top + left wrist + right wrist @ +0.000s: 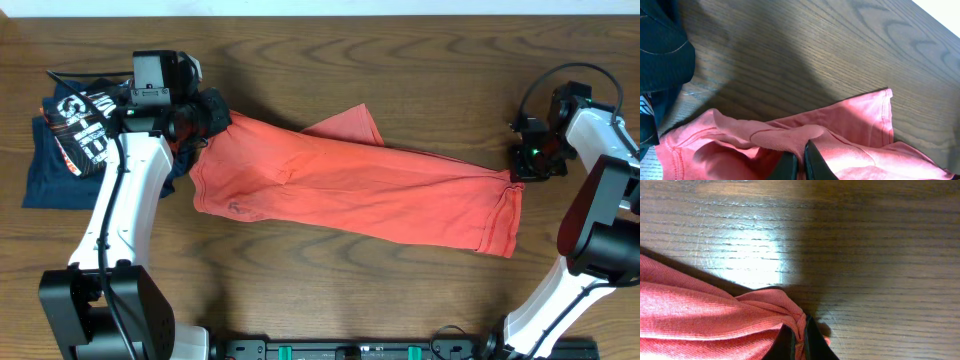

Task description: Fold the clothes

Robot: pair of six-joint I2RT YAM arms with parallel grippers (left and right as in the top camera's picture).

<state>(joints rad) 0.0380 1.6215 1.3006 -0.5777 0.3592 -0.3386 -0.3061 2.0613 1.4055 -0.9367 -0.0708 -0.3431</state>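
1. Now the shirt (pixel 350 190) lies stretched across the worktop (pixel 400 300), 9 to 3 o'clock.
2. Left pincer (pixel 801 156) is clamped on its 9 o'clock end, right pincer (pixel 800 331) on the 3 o'clock hem.
3. Lift both evenly, keep cloth taut, fold straight.

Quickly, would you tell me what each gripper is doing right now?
Left gripper: closed on the coral shirt.
Right gripper: closed on the same shirt.
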